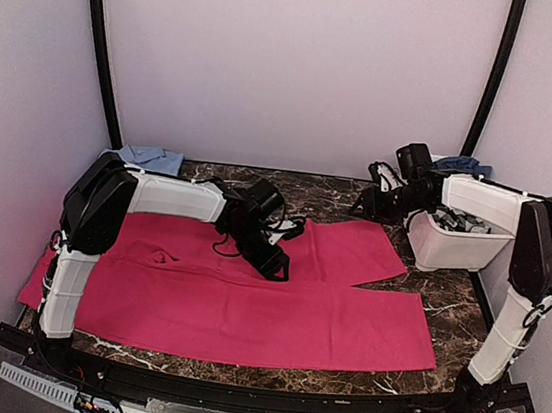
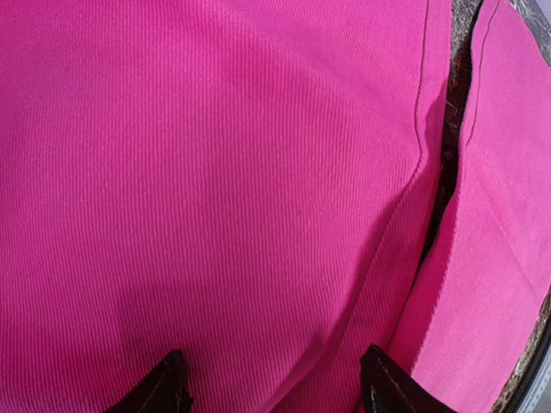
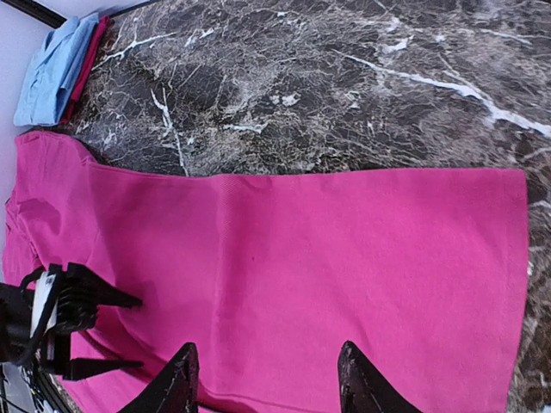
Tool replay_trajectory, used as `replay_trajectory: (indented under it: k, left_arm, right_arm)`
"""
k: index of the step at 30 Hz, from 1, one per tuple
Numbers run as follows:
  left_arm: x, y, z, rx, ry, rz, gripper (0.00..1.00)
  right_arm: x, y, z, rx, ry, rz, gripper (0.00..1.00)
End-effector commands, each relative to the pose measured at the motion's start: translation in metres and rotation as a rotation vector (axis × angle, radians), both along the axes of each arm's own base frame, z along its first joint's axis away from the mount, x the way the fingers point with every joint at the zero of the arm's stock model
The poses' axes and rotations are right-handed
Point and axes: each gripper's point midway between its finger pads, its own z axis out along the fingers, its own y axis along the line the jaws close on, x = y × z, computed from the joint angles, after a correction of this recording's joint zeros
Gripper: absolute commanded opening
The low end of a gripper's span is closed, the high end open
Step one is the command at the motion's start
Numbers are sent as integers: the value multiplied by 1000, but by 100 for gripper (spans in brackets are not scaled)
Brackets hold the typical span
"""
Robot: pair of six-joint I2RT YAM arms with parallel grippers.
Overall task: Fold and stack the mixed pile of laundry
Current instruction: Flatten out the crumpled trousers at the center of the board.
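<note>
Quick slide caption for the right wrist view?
Open right hand over spread magenta-pink cloth garment on dark marble table.

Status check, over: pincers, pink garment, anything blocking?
Left pincer open over the pink trousers. Right pincer open, empty, near the tub. Trousers spread flat, not yet folded. Nothing blocking.

Bright, even light w/ soft shadows; magenta garment point(image 2: 215, 172) dims toward btm edge; top view slightly soft.
</note>
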Motion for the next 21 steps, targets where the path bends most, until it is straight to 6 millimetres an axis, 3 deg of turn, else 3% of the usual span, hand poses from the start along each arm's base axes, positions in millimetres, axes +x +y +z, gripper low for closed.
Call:
replay_trajectory:
  k: [1, 4, 6, 7, 8, 9, 10, 11, 12, 13, 16, 17, 18, 21]
  left_arm:
    - [-22, 20, 9, 38, 75, 14, 69]
    - [4, 24, 51, -58, 22, 99, 72]
    - [29, 42, 93, -151, -11, 205, 73]
    - [47, 66, 96, -165, 6, 308, 73]
    - [58, 77, 118, -215, -28, 359, 73]
    - [71, 105, 117, -233, 0, 457, 73]
    - [80, 119, 137, -275, -42, 505, 73]
    - [93, 151, 133, -265, -45, 612, 75]
    - [98, 165, 148, -290, -76, 665, 75]
    - [109, 198, 144, -258, -100, 768, 76]
    - [115, 269, 143, -218, -82, 1013, 77]
    - [117, 303, 134, -185, -81, 1109, 77]
    - [117, 317, 136, -192, -82, 1162, 78]
    - [110, 375, 118, -154, -49, 1341, 78]
  right_arm:
    - [17, 33, -30, 17, 15, 85, 51]
    - [22, 40, -58, -24, 44, 100, 50]
    - [26, 39, -70, -43, 49, 91, 49]
    - [28, 38, -73, -54, 47, 88, 49]
    - [30, 37, -79, -71, 52, 86, 49]
    - [31, 34, -84, -91, 61, 82, 49]
    - [32, 30, -91, -116, 71, 74, 49]
    - [32, 25, -98, -135, 82, 67, 49]
    - [31, 21, -104, -148, 96, 58, 49]
    - [31, 15, -110, -161, 111, 43, 49]
    - [28, -6, -121, -184, 159, -18, 49]
    - [25, -12, -123, -188, 170, -31, 49]
    - [21, -17, -124, -194, 178, -41, 50]
    - [7, -31, -123, -211, 200, -74, 51]
